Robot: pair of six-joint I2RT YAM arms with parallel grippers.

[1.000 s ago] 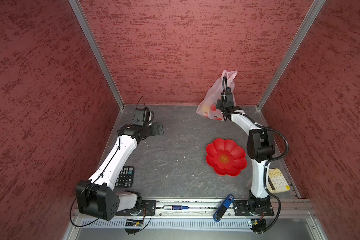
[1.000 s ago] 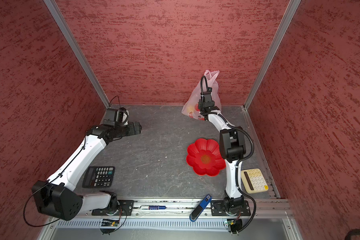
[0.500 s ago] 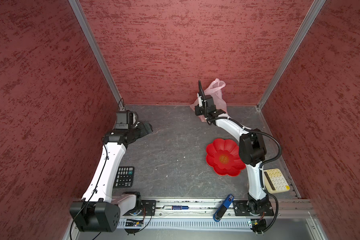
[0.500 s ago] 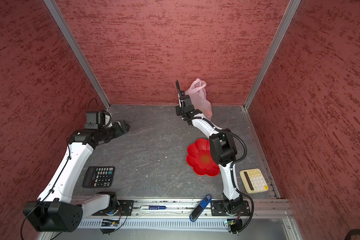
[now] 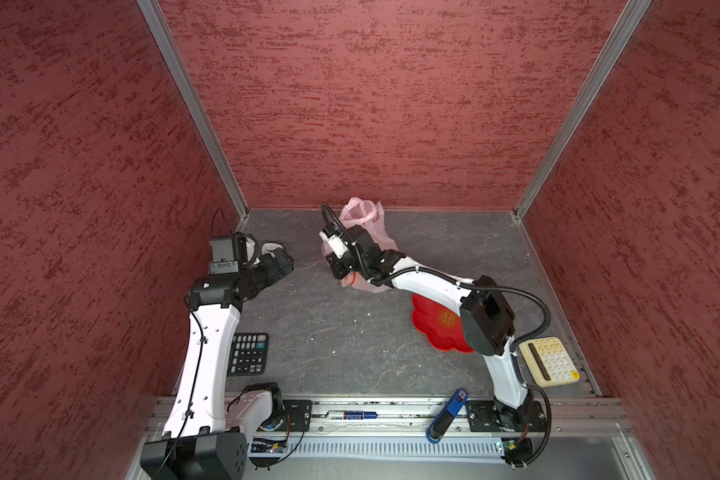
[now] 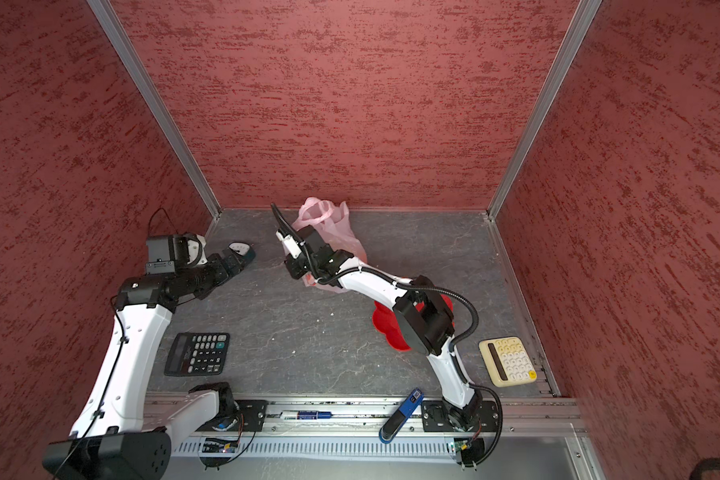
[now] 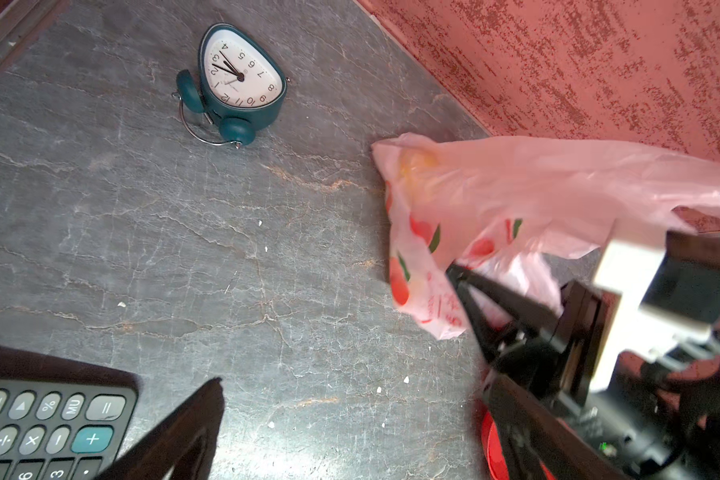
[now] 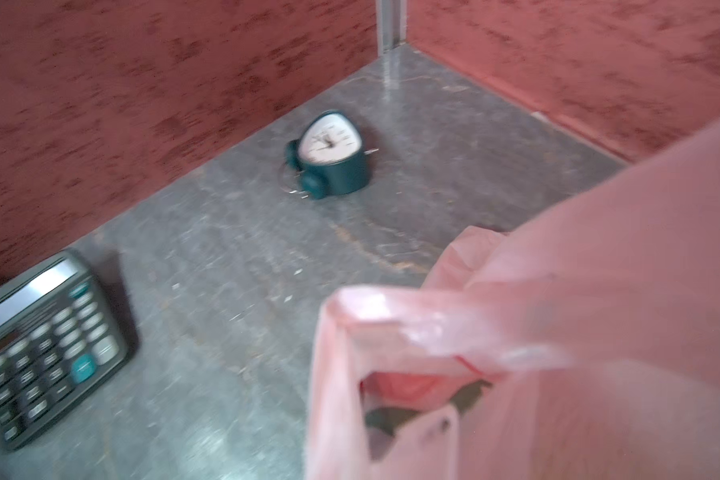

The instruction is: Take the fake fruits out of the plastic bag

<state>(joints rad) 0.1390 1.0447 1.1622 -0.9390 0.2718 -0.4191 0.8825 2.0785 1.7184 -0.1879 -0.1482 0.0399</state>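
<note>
The pale-pink plastic bag with printed red fruit pictures hangs at the back middle of the table, its loop handles uppermost in both top views. My right gripper is shut on a fold of the bag low on its side. In the left wrist view a yellow-orange fake fruit shows through the film; the other fake fruits are hidden inside. The lower right of the right wrist view is filled by the bag, which covers the jaws. My left gripper is open over bare table, left of the bag, holding nothing.
A teal alarm clock lies at the back left, close to the left gripper. A black calculator lies front left and a cream calculator front right. A red flower-shaped plate sits under the right arm. Red walls close three sides.
The right arm swung the bag from the back right towards the back middle. The left arm drew back towards the left wall, its gripper still open.
</note>
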